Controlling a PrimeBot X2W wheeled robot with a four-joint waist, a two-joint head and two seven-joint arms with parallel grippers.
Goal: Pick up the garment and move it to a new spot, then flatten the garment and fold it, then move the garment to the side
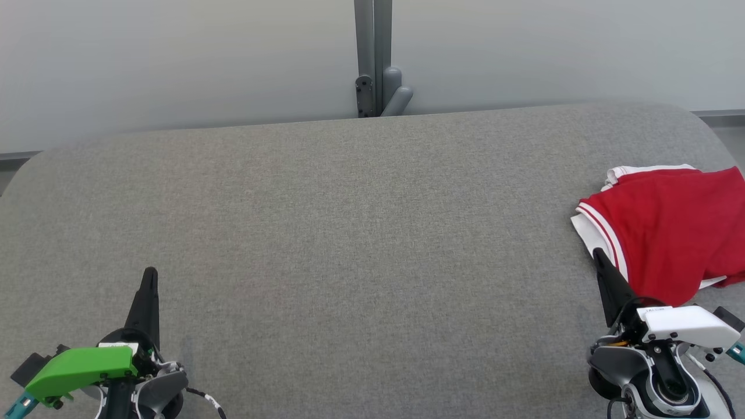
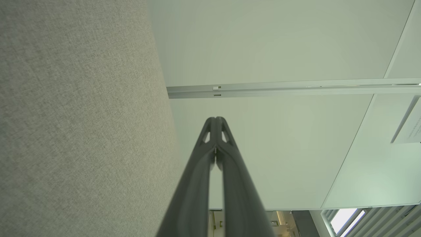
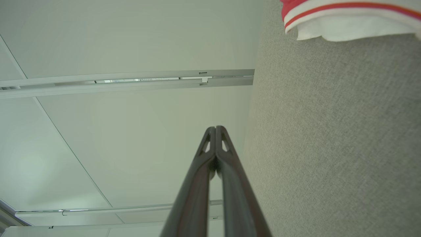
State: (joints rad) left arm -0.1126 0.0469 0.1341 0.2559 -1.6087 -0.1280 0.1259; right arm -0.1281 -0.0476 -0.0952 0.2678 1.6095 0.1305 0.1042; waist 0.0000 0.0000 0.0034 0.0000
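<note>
counter (image 1: 349, 233): grey woven cloth, matt, slightly rough
garment (image 1: 675, 227): soft red cloth with white trim, matt
left hand (image 1: 150, 273): dark plastic, matt, smooth
right hand (image 1: 596, 254): dark plastic, matt, smooth
wall (image 1: 174, 58): pale panel, smooth, faint sheen
post (image 1: 372, 52): grey metal, smooth

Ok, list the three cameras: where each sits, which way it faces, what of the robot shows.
Head view: on the head, facing forward and down over the grey fabric-covered table; shut left gripper lower left, shut right gripper lower right near the red garment with white striped trim.
Left wrist view: on the left wrist, facing along its closed fingers, past the table toward a pale wall.
Right wrist view: right wrist, along its closed fingers, likewise.
Head and right wrist views share the garment.
</note>
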